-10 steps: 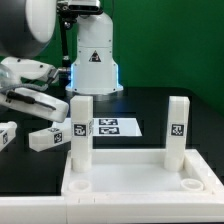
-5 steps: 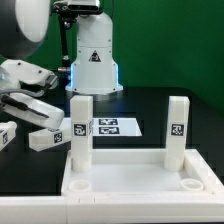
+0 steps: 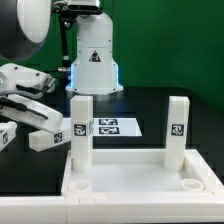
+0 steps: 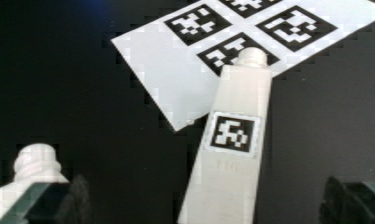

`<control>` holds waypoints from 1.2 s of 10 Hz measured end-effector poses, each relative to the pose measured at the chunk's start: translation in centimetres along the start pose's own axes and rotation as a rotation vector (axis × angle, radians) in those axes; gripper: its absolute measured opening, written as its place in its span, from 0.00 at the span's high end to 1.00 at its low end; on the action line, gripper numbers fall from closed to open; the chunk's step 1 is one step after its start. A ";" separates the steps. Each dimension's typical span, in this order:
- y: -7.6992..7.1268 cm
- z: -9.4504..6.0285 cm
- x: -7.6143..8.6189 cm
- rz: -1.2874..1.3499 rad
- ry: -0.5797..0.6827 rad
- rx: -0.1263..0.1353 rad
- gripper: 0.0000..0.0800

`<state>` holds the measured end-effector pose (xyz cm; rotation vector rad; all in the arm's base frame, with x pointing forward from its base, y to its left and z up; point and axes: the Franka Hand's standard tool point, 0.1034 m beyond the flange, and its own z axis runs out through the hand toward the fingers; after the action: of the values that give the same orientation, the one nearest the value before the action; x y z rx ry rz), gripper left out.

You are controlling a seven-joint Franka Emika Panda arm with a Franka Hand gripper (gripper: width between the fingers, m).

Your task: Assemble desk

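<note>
The white desk tabletop point(image 3: 130, 186) lies at the front, rim up. Two legs stand upright in its far corner sockets, one on the exterior view's left point(image 3: 80, 130) and one on the right point(image 3: 178, 125). A loose leg point(image 3: 45, 137) lies on the black table left of the tabletop, and another point(image 3: 5, 135) lies at the left edge. My gripper point(image 3: 28, 108) hangs just above the loose leg. In the wrist view the leg point(image 4: 237, 140) lies lengthwise between my open fingers point(image 4: 38, 200), untouched. My gripper point(image 4: 202, 205) holds nothing.
The marker board point(image 3: 112, 126) lies behind the tabletop and also shows in the wrist view point(image 4: 184, 60). The white robot base point(image 3: 95, 60) stands at the back. The other loose leg's end point(image 4: 38, 158) lies beside one finger.
My gripper has come down a little and slightly to the exterior view's left, closer to the loose leg. The legs and tabletop have not moved.
</note>
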<state>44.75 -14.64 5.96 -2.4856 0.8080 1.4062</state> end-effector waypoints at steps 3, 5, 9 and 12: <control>-0.4 0.1 1.0 0.010 0.037 -0.002 0.19; -0.5 1.7 1.8 0.038 0.039 -0.004 0.19; -0.2 5.5 2.4 0.056 0.028 -0.018 0.19; -0.2 5.5 2.5 0.054 0.029 -0.020 0.34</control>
<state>41.79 -13.18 0.90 -2.5223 0.8776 1.4058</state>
